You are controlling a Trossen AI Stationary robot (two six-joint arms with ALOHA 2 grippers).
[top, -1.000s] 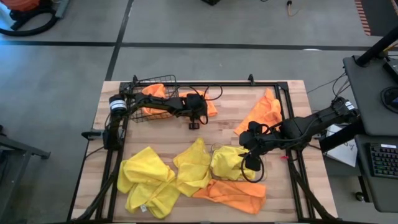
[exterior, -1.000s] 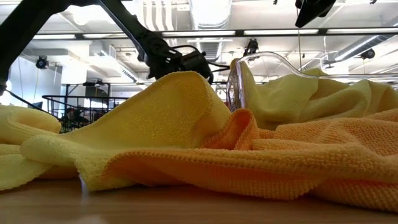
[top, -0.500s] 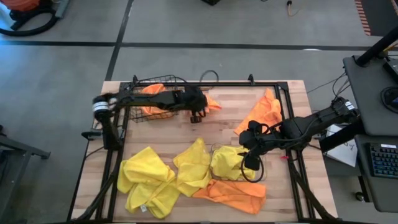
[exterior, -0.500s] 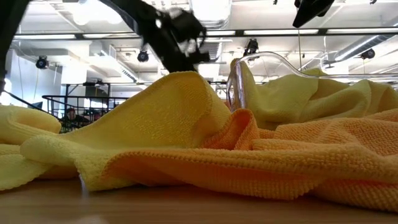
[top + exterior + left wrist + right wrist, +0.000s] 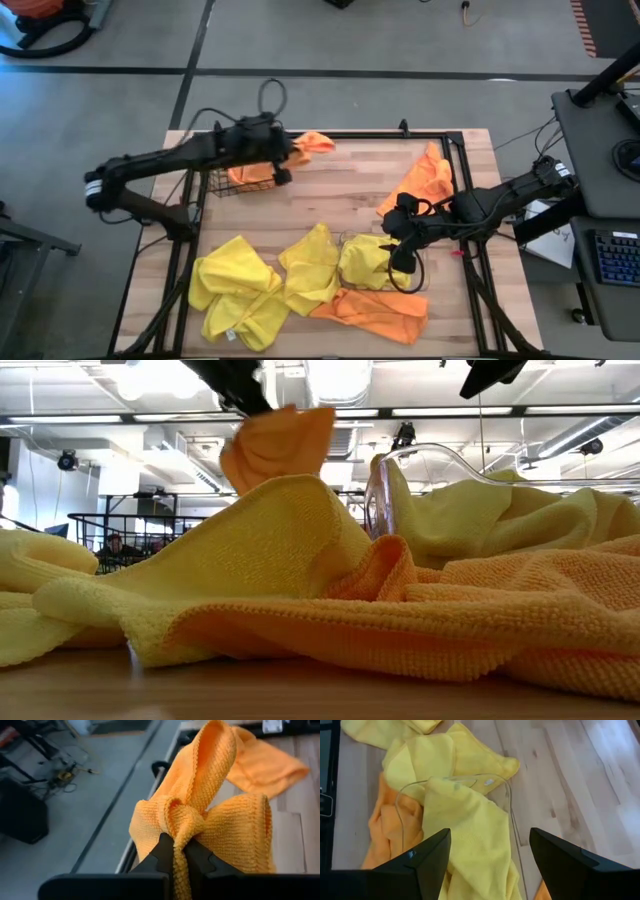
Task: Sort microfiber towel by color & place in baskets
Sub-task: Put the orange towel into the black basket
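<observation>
Left gripper (image 5: 179,851) is clamped on 1 orange towel (image 5: 210,815), lifted right beside the wire basket (image 5: 232,180); right gripper (image 5: 487,855) hangs open over the clear bin (image 5: 455,820).

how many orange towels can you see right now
4 clearly: one lifted by the left end effector beside the wire basket, one inside it, one at the table's far right, one at the near edge. Others may be hidden.

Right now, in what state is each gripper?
Left gripper: shut on an orange towel, lifted by the wire basket.
Right gripper: open, holding nothing, above the clear bin.
</observation>
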